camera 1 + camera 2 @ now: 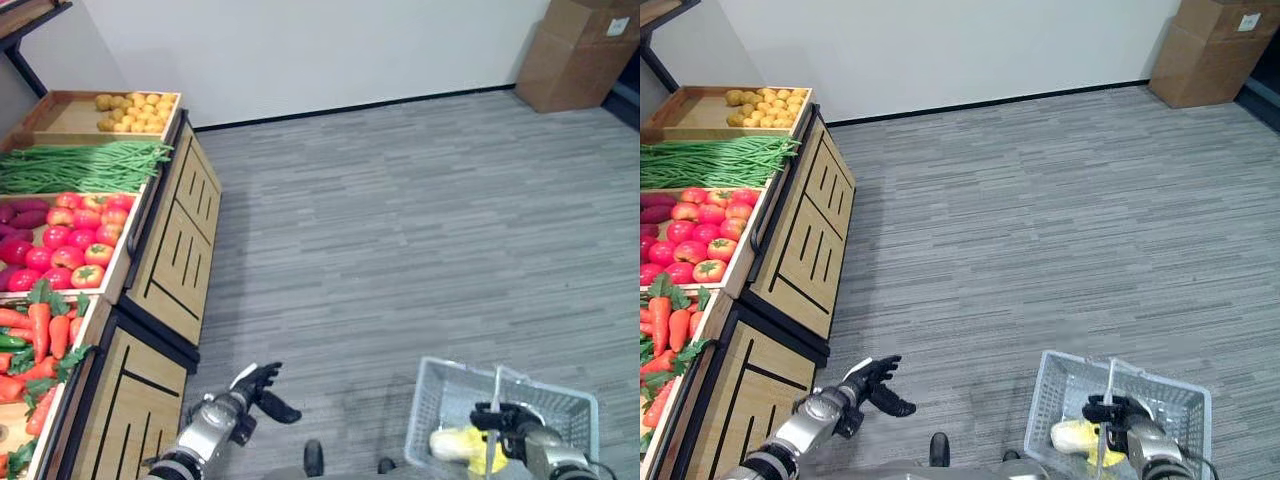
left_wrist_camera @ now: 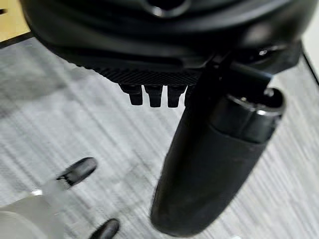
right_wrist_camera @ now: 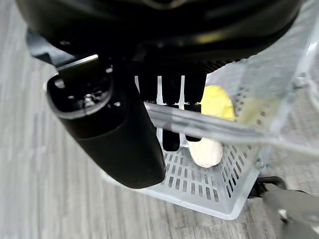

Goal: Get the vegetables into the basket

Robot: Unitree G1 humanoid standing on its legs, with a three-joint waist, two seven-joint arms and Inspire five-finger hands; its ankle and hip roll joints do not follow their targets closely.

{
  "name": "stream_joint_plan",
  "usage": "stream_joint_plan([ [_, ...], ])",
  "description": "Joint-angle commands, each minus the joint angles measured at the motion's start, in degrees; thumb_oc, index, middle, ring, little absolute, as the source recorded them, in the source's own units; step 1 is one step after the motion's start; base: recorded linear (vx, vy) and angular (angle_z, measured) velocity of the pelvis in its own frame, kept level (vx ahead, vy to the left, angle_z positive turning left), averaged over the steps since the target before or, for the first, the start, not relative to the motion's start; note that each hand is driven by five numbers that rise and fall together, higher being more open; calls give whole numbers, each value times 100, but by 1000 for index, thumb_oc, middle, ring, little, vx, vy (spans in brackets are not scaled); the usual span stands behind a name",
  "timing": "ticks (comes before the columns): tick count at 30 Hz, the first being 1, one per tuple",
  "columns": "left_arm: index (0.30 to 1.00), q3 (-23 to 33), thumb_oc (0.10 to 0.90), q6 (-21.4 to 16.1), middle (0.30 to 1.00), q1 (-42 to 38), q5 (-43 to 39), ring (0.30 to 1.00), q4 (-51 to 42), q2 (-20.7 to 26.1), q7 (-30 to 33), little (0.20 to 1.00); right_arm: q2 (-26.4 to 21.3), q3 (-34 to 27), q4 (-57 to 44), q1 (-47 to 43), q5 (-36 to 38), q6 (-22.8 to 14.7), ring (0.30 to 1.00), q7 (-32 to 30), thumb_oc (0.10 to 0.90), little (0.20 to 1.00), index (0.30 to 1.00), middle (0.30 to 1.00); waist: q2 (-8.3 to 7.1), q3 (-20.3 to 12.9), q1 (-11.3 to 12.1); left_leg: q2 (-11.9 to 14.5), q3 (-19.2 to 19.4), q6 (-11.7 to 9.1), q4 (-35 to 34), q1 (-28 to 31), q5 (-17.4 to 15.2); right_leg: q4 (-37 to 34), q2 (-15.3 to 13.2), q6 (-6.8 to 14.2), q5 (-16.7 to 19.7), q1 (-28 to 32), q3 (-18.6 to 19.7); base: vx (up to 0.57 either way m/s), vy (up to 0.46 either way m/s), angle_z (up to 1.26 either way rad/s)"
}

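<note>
- Basket: pale mesh, hangs low at the robot's right over the grey floor; wire handle up.
- One yellow-and-cream vegetable already lies inside the basket, against the near wall.
- Right hand: fingers curled round the wire handle, clamped, carrying the basket; the right wrist view shows fingers hooked over the bar.
- Remaining vegetables sit on the display shelf at far left: carrots, tomatoes, green beans, small yellow potatoes, some purple ones at the edge.
- Left hand: empty, fingers loosely spread and relaxed, thumb out; hovers over the floor just beside the shelf's wooden front, touching nothing.
- Step, my read: between picks — one item dropped in, next not yet fetched.
- Next move likely calls for the left hand to go up and left over the shelf edge, nearest being carrots, and close on one; basket to stay level.
- Risk: shelf well apart from the basket, long carry.
</note>
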Motion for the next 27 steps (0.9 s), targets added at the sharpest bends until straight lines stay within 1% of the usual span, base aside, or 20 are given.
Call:
stream_joint_plan([
  [1, 1000, 68, 900, -45, 1000, -462, 721, 1000, 1093, -20, 450, 1000, 42, -53, 165, -368, 58, -588, 300, 90, 400, 300, 300, 300, -160, -279, 98, 87, 53, -172, 52, 507, -926, 36, -132, 137, -421, 6, -306, 0, 0, 0],
  [3, 1000, 513, 900, -1, 1000, -317, 718, 1000, 1858, -150, 609, 1000, 324, 13, 455, -223, 28, -629, 300, 87, 400, 300, 300, 300, -179, -282, 94, 98, 84, -182, 52, 483, -922, 36, -125, 129, -410, -35, -294, 21, -14, 1],
  [4, 1000, 898, 900, -17, 1000, -97, 617, 1000, 2150, -142, 741, 1000, 658, -71, 890, 52, 117, -593, 300, 98, 400, 300, 300, 300, -197, -251, 137, 108, 61, -198, 52, 465, -917, 36, -106, 111, -428, -34, -354, 35, -16, -5],
  [7, 1000, 927, 900, -27, 1000, -54, 617, 1000, 2162, -152, 740, 1000, 712, -76, 926, 102, 126, -601, 300, 95, 400, 300, 300, 300, -197, -242, 139, 107, 47, -202, 52, 462, -914, 36, -107, 108, -432, -32, -371, 14, -9, 0],
  [11, 1000, 1084, 900, -106, 1000, 73, 387, 1000, 2151, -220, 824, 1000, 905, 10, 1122, 241, 40, -586, 300, 127, 400, 300, 300, 300, -197, -172, 179, 123, -6, -227, 52, 447, -896, 36, -91, 80, -451, -23, -449, 9, -17, 4],
  [15, 1000, 1152, 900, -171, 1000, 100, 180, 1000, 2116, -279, 852, 1000, 945, -58, 1182, 260, 101, -614, 300, 75, 400, 300, 300, 300, -201, -131, 187, 152, -40, -245, 52, 456, -883, 36, -59, 50, -477, -9, -469, 16, -47, 6],
  [21, 1000, 1152, 900, -219, 1000, 68, 71, 1000, 2096, -309, 863, 1000, 966, 24, 1137, 259, 64, -651, 300, 53, 400, 300, 300, 300, -210, -97, 180, 182, -61, -288, 52, 427, -841, 36, -27, 9, -483, -18, -501, 1, -49, 6],
  [24, 1000, 1129, 900, -271, 1000, -7, -56, 1000, 2052, -316, 873, 1000, 952, 98, 1121, 199, 39, -678, 300, 29, 400, 300, 300, 300, -231, 0, 161, 257, -112, -349, 52, 350, -762, 40, 39, -70, -489, -82, -497, -8, -105, 15],
  [25, 1000, 1142, 900, -284, 1000, -6, -87, 1000, 2066, -320, 887, 1000, 942, 123, 1115, 192, 31, -698, 300, 28, 400, 300, 300, 300, -238, 52, 156, 289, -109, -363, 111, 346, -736, 99, 83, -128, -521, -96, -454, 16, -156, 15],
  [26, 1000, 1170, 900, -295, 1000, -3, -119, 1000, 2081, -322, 889, 1000, 933, 115, 1113, 178, 57, -708, 300, 32, 400, 300, 300, 300, -261, 102, 154, 291, -104, -373, 317, 264, -775, 156, 95, -160, -539, -119, -423, 19, -212, 11],
  [27, 1000, 1226, 900, -327, 1000, 6, -244, 1000, 2069, -320, 907, 1000, 921, 113, 1110, 169, 81, -739, 300, 35, 400, 300, 300, 300, -317, 214, 156, 278, -71, -430, 863, 4, -829, 299, 112, -229, -593, -188, -384, -2, -144, 6],
])
